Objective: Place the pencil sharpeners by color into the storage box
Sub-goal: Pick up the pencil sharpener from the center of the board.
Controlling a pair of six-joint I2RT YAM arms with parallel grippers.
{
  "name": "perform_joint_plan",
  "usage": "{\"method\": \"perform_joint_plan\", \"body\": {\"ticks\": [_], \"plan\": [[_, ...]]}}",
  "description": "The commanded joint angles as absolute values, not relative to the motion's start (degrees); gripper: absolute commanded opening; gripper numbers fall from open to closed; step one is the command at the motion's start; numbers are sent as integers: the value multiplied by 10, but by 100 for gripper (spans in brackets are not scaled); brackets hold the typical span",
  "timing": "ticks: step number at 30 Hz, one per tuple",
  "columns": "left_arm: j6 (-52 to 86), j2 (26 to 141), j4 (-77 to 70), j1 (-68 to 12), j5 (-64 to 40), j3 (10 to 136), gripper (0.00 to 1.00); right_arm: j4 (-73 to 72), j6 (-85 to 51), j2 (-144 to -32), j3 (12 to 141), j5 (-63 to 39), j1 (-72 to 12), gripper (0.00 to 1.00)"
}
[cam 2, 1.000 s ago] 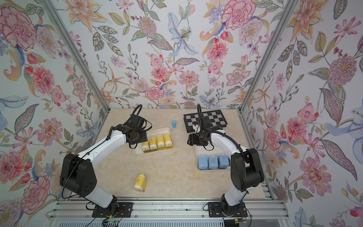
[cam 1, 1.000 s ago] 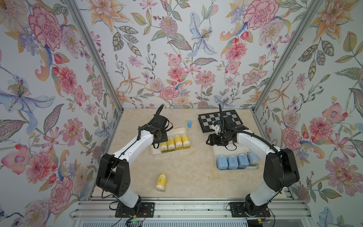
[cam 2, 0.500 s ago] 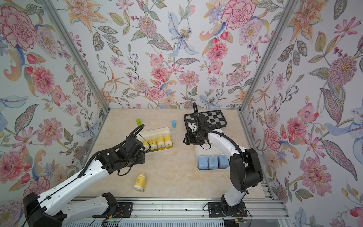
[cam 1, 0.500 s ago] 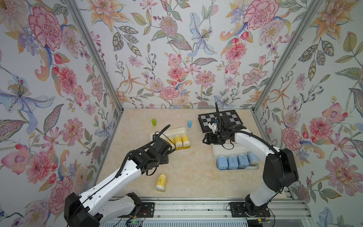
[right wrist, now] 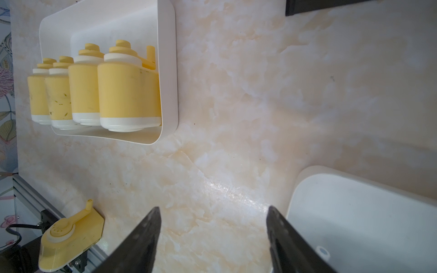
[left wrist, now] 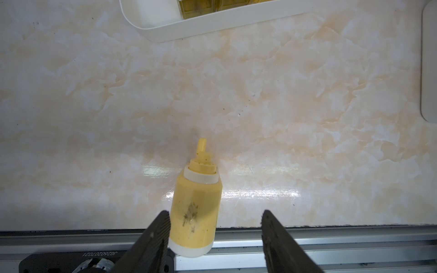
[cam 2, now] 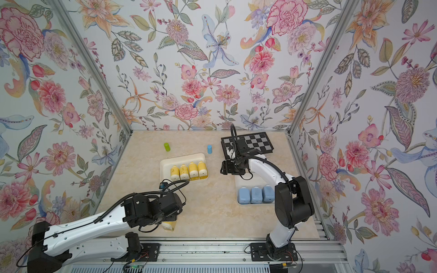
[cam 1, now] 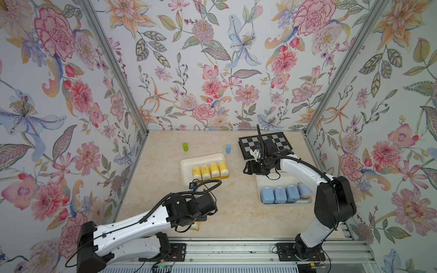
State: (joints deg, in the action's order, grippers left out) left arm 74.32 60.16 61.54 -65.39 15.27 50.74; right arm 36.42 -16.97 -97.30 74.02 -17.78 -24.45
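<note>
left arm point(cam 1: 132, 224) swung forward, over loose sharpener point(left wrist: 195, 208)

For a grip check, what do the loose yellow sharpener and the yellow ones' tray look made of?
Loose yellow sharpener: probably hard moulded plastic, matte, stepped tip, dirty smudges. White tray: likely smooth plastic, thin rounded walls, faint sheen.

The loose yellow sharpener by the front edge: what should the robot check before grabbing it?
1. Left pincer open: ok, wider than the sharpener.
2. Sharpener centred between the jaws: not ok, it sits off to one side.
3. Sharpener lying flat on the table: ok.
4. Room in the yellow tray: ok, bare floor beside the row of four.
5. Right pincer clear of the path: ok, open, empty.
</note>
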Motion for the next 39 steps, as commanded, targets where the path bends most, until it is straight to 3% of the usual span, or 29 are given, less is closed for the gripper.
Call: {"method": "perform_joint_plan", "body": {"ticks": [1, 25, 39], "plan": [[776, 599, 632, -661, 167, 495, 64, 380, -176, -978, 757, -169, -249, 72], [789, 601, 507, -660, 91, 371, 63, 380, -165, -991, 748, -167, -251, 72], [814, 625, 506, -659, 92, 370, 46, 380, -151, -998, 754, -176, -245, 72]]}}
